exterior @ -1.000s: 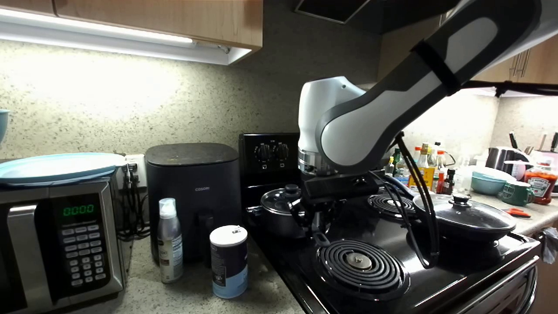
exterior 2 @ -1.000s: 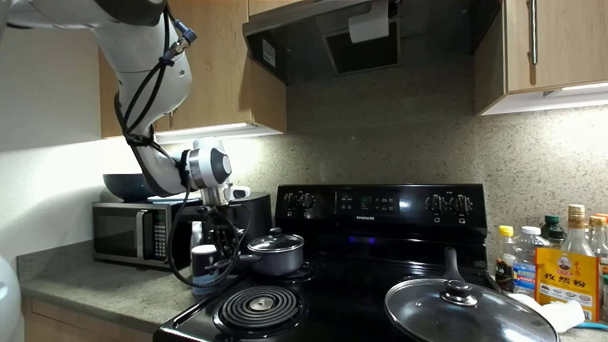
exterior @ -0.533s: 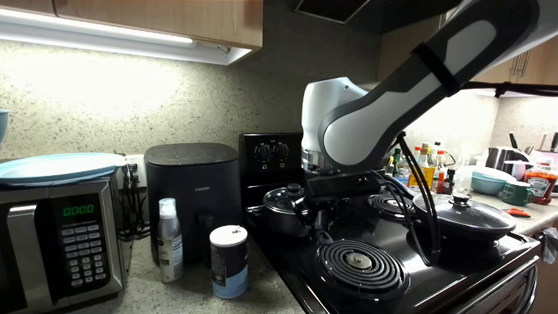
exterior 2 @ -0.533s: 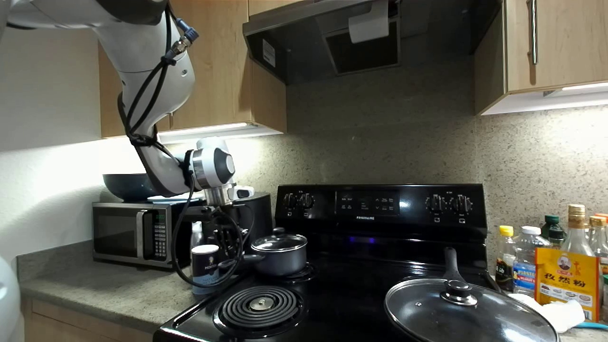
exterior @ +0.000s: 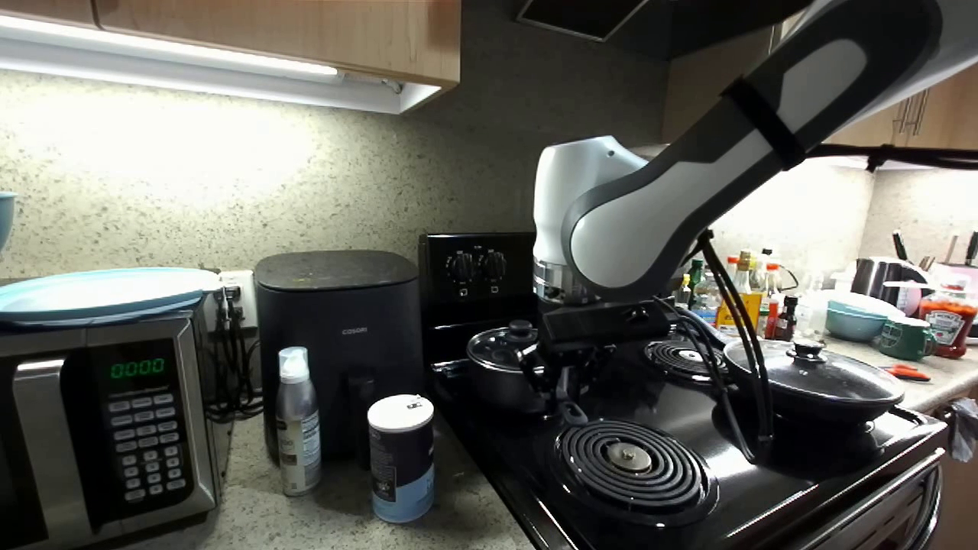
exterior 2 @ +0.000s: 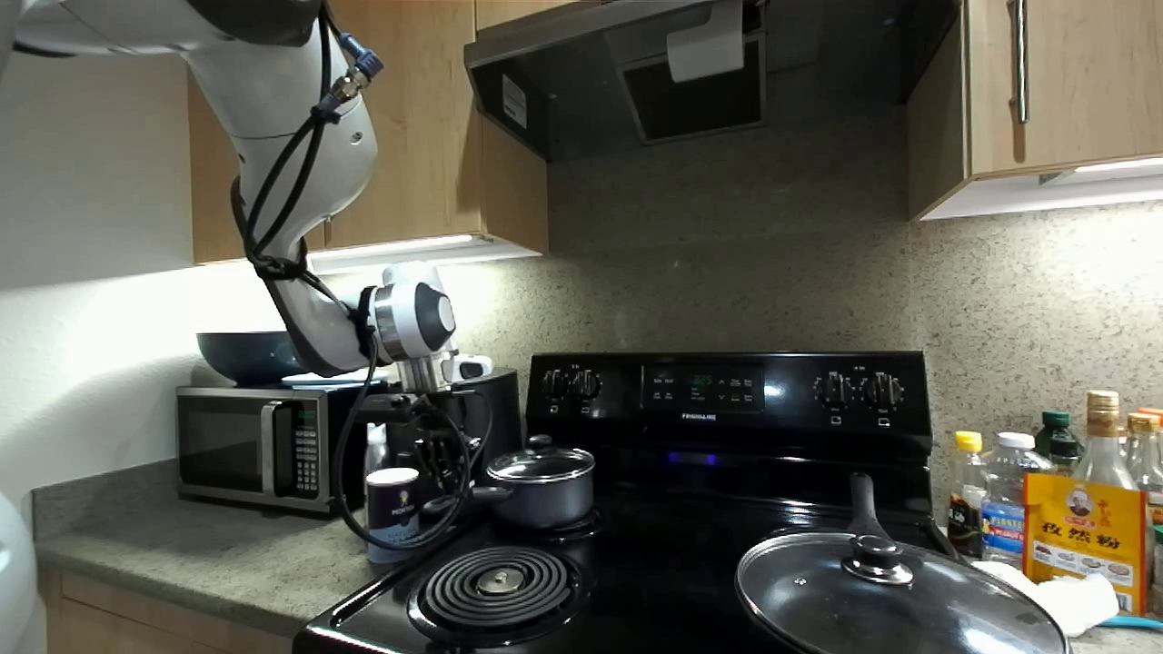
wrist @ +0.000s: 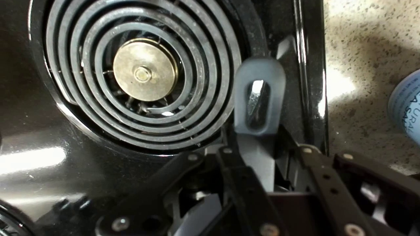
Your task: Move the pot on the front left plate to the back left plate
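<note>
- Nearest, the front left plate (exterior 2: 498, 584), a black coil, lies at seven o'clock from the pot (exterior 2: 543, 502); the pot is off it.
- A little farther, the gripper (wrist: 257, 146) has its jaws pressed in on both sides of the pot's long handle (wrist: 242, 114), pinching it; in the wrist view the looped end pokes out towards twelve o'clock.
- That handle looks stiff, hard and smooth, so a firm pinch there seems right. The weight would hang out to one side, so it may droop or roll in the grip; a hold closer to the body would ease that. What is inside cannot be made out, so heavy or light is a guess.
- Beyond, in an exterior view, the pot looks level at three o'clock from the gripper, over the back left plate (exterior 2: 581, 530), whose coil peeks out at four o'clock beneath it. Touching or just above, I cannot tell.
- On top, the glass lid (exterior 2: 541, 466) probably sits loose and could slide or chip if tilted. Its knob (exterior 2: 539, 442) would likely lift the lid alone.
- Farthest, the control panel (exterior 2: 745, 395) stands at two o'clock from the pot.
</note>
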Controlling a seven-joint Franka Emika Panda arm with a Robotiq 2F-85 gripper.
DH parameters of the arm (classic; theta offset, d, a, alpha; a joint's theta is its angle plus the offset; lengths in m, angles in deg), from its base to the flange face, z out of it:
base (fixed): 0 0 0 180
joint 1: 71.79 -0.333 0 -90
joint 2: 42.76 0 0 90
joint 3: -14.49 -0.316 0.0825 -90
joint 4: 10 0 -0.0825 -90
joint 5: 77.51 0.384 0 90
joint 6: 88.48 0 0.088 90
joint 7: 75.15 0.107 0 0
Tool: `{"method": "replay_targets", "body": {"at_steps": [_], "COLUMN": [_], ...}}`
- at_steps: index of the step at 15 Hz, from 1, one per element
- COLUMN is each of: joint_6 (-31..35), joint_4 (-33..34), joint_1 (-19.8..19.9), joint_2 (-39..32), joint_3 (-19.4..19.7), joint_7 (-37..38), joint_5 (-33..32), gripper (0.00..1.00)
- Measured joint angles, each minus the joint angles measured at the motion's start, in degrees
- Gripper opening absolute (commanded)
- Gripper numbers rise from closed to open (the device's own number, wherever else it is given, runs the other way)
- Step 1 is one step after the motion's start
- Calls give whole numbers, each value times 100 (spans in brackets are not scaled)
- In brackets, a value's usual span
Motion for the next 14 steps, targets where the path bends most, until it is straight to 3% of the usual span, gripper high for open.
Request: {"method": "replay_targets", "body": {"at_steps": [4, 5, 14], "joint_6": [0, 0, -1], "joint_4": [1, 1, 1], "joint_1": [14, 16, 15], "joint_2": [0, 0, 0], "joint_3": [75, 87, 99], "joint_7": [47, 47, 73], "joint_5": [0, 0, 0], "gripper": [8, 32, 32]}}
